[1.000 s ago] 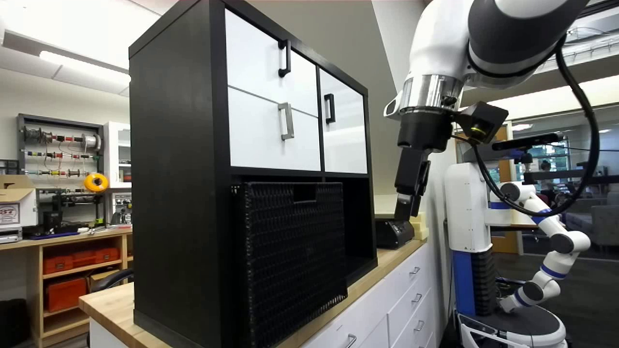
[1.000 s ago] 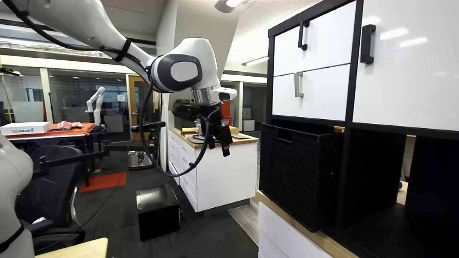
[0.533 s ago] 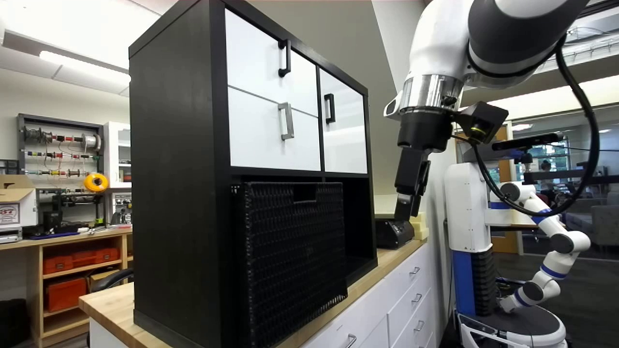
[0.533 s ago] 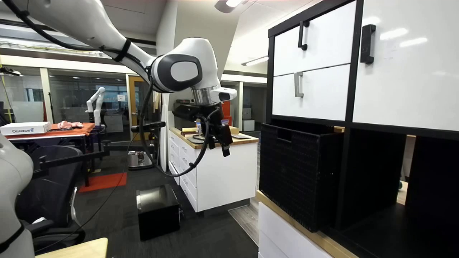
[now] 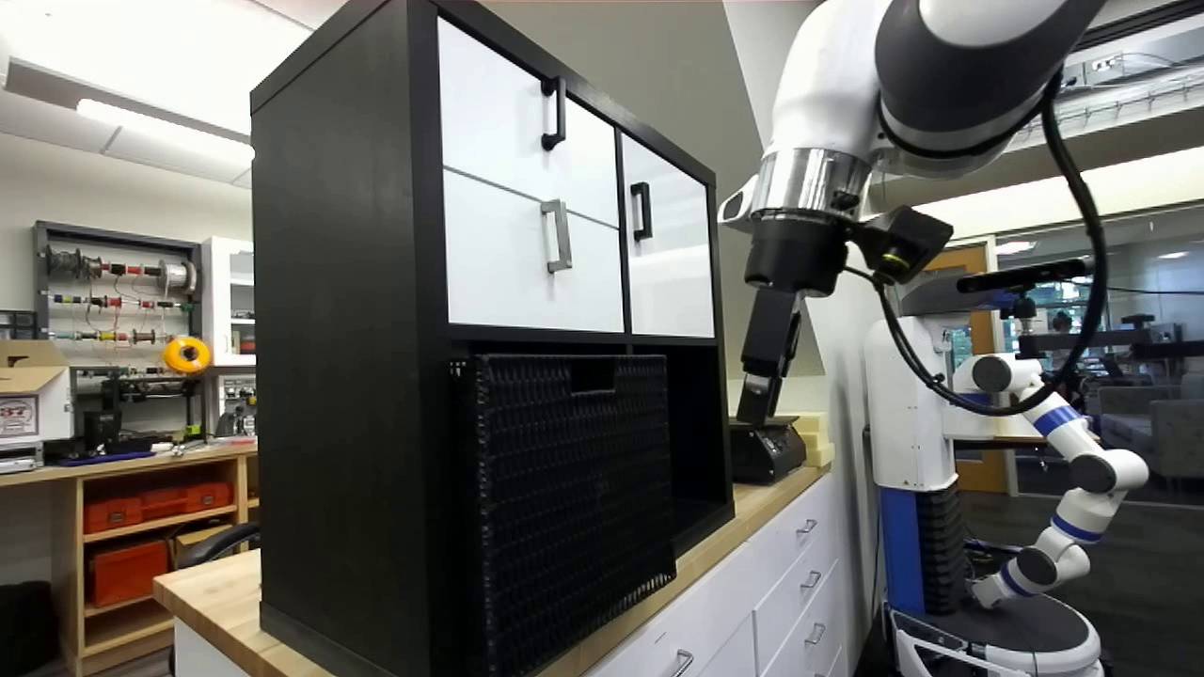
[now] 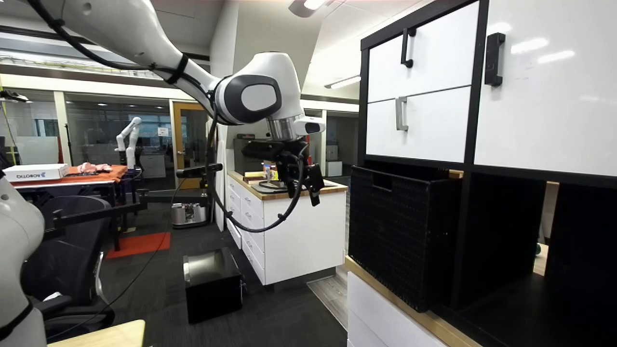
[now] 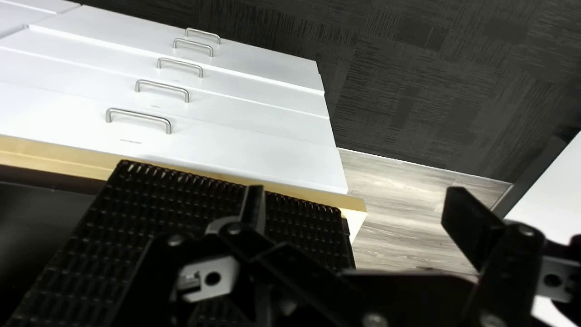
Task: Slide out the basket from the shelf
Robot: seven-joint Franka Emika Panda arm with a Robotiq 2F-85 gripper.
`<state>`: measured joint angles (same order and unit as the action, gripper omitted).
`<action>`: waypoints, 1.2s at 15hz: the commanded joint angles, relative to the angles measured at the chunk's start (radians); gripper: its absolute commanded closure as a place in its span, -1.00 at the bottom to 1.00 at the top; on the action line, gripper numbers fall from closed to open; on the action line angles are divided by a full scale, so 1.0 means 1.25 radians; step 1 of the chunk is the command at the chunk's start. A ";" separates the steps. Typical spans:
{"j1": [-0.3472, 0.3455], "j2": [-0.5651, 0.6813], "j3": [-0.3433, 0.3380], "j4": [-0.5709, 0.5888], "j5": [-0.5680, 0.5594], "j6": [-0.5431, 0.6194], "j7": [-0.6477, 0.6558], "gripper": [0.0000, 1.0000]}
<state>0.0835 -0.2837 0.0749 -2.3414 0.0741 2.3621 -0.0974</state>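
The black ribbed basket (image 5: 574, 489) sits in a lower compartment of the black shelf (image 5: 339, 329), with its front sticking out past the shelf's front. It also shows in an exterior view (image 6: 385, 231), where its handle slot (image 6: 382, 181) is near the top of the front face. My gripper (image 5: 757, 406) is in front of the shelf, apart from the basket, pointing down. In an exterior view the gripper (image 6: 303, 192) shows two separated fingers. In the wrist view the gripper (image 7: 356, 193) is open and empty, with the basket (image 7: 150, 218) below and to the left.
The shelf stands on a wood-topped white counter (image 5: 781, 498). Handles jut from the drawer fronts, including a silver handle (image 5: 557, 235). A black device (image 5: 767, 451) sits further along the counter. Another white counter (image 6: 303, 236) and a mobile robot (image 5: 912, 414) stand beyond.
My arm and gripper have moved a little toward the shelf, leftward in one exterior picture and rightward in another. The basket has not moved.
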 commanded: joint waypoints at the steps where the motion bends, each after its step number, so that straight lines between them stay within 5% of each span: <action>1: 0.023 0.086 -0.023 0.094 0.017 0.020 -0.114 -1.00; 10: 0.014 0.213 -0.014 0.298 0.021 0.013 -0.425 -1.00; 18: 0.012 0.242 0.015 0.344 -0.038 0.079 -0.689 -1.00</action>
<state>0.0943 -0.0040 0.0875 -1.9369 0.0549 2.4115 -0.8666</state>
